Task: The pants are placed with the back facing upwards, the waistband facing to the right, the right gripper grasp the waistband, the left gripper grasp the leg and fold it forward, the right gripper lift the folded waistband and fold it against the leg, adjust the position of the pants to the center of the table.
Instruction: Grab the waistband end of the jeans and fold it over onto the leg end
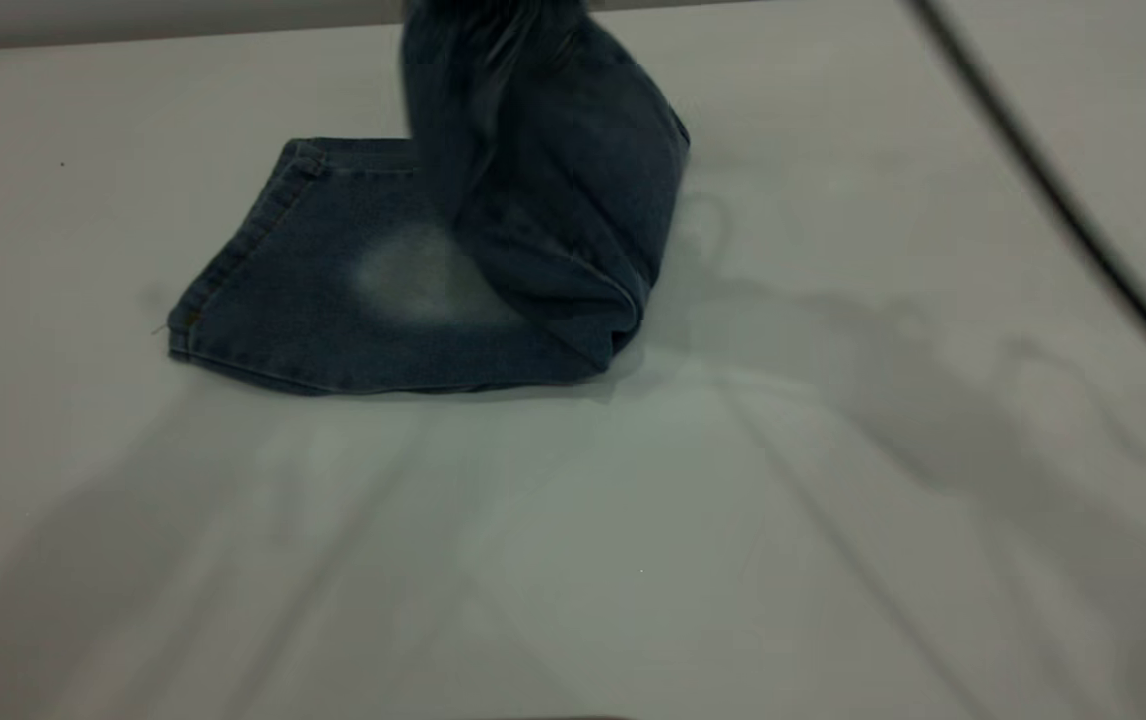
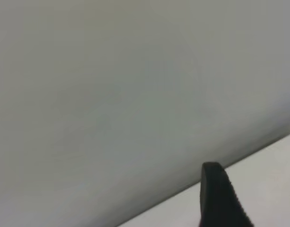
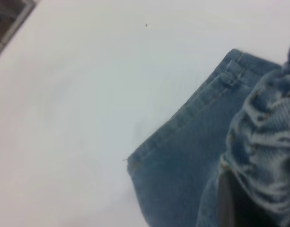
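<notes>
Pants (image 1: 373,290) lie folded on the table (image 1: 833,500) toward 11 o'clock of centre, hem at 9 o'clock — waistband (image 3: 265,137) raised, pinched by the right gripper (image 3: 232,198). Left gripper (image 2: 258,198) sits over bare tabletop; its fingers are part open.

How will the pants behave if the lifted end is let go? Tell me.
Probably floppy: the raised end of the pants hangs in a soft curve while the leg lies flat on the table. Let go, it would likely drape onto the leg, not stand. The puckered waistband bunches at the right gripper, suggesting stretchy, easily gripped cloth.
</notes>
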